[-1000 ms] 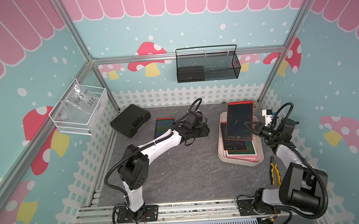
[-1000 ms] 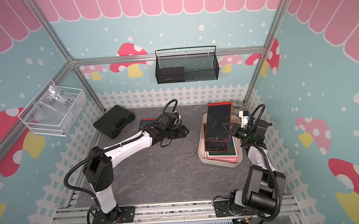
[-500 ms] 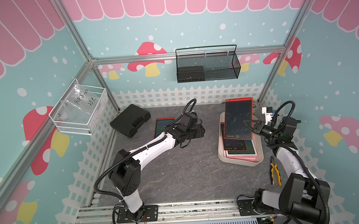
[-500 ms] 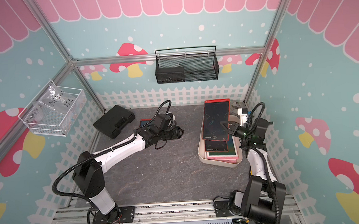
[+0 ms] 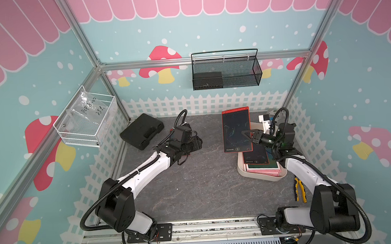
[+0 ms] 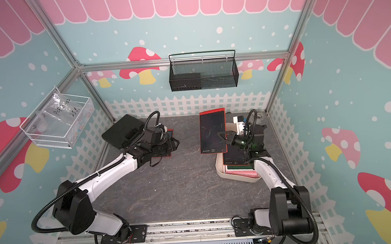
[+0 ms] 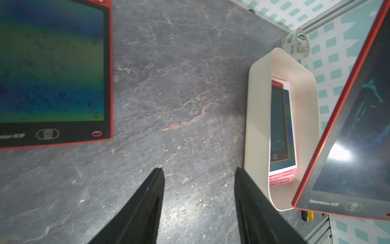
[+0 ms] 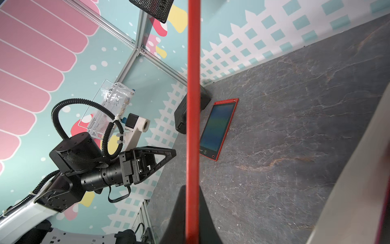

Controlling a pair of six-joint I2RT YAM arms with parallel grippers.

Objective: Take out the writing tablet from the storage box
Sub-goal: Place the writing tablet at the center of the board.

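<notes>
Hanging in the air above the storage box [image 5: 241,170], the red-framed writing tablet [image 5: 235,128] was clear of the stack of tablets [image 5: 261,162] that lay inside the cream tub at the right side of the bench [image 5: 205,191]. The right fingers [image 5: 248,135] were clenched on one long edge of the tablet. The left fingers [image 7: 155,186] stood released and empty over bare bench, near a second red tablet [image 7: 52,69] that lay flat toward the back left.
</notes>
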